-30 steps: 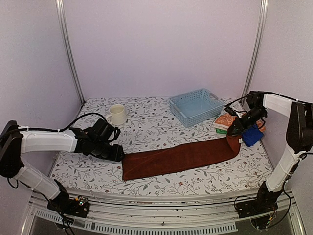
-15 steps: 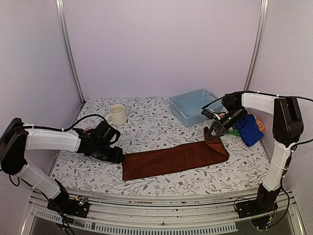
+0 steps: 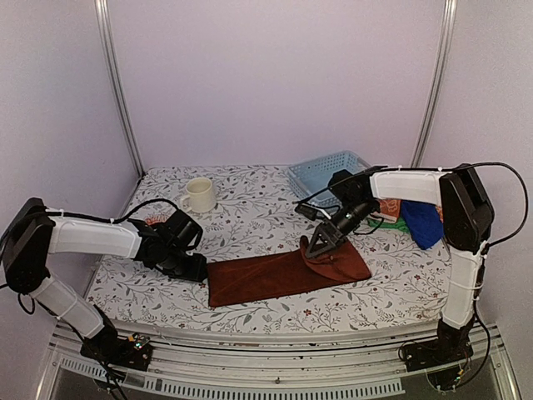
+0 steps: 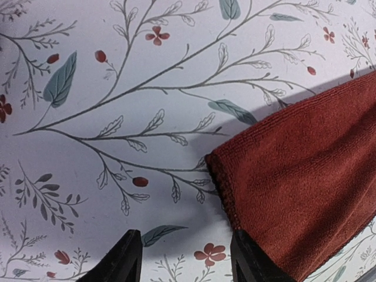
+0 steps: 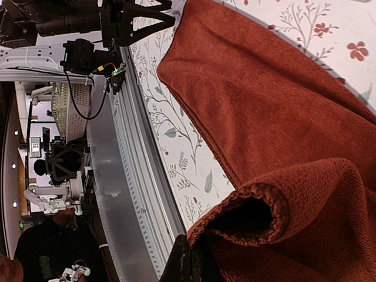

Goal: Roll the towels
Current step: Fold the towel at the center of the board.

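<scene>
Crosswise lies the rust towel (image 3: pixel 258 277); right jaws pinch its end, left jaws apart.

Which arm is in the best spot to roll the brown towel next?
Probably right. The right gripper is shut on the brown towel at one end, folded over the rest. The left gripper is open by the other end, gripping nothing.

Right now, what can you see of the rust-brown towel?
The rust-brown towel is a long terry-looking cloth lying flat on the floral table cover. Its right end is lifted and folded back over itself, pinched in the shut right hand. Its left corner lies flat by the open left hand.
</scene>
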